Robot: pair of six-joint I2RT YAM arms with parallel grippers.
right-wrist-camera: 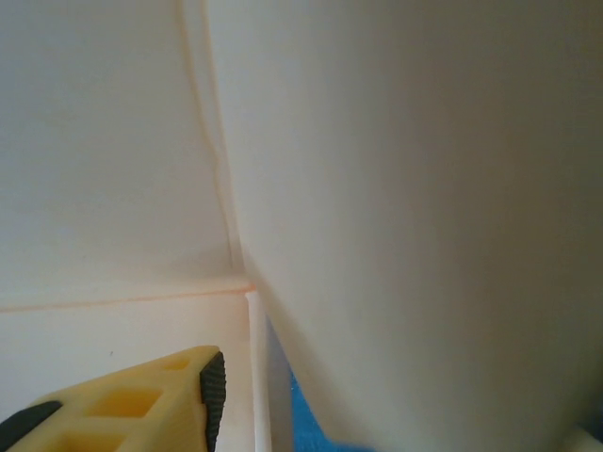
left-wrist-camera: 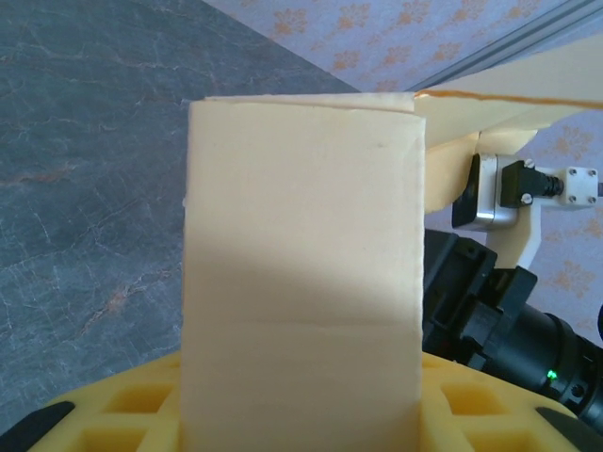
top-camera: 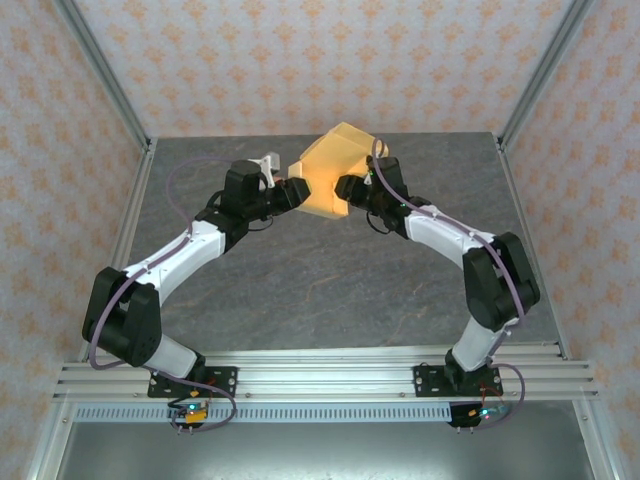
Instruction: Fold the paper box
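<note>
Seen from above, both arms reach across the grey marbled surface (top-camera: 330, 290) and meet at the tan paper box (top-camera: 335, 160), which sits between them at the far middle. The left gripper (top-camera: 292, 192) is closed on the box's left corner. The right gripper (top-camera: 350, 187) sits against its right side, its jaws masked by its own black body and the card, so how far it is open cannot be told. Patterned walls (top-camera: 300, 60) and metal frame posts (top-camera: 105, 75) hem the scene.

From the left wrist, a cream panel of the box stands upright, clamped between the yellow fingers (left-wrist-camera: 113, 410) and blocking the middle of the view. Past its right edge are the right arm's black wrist (left-wrist-camera: 490, 311) and silver camera mount (left-wrist-camera: 495, 193).

From the right wrist, pale box panels crowd in close and meet at a crease, with one yellow finger (right-wrist-camera: 141, 400) at lower left and a blue patch (right-wrist-camera: 294, 419) at the bottom edge
</note>
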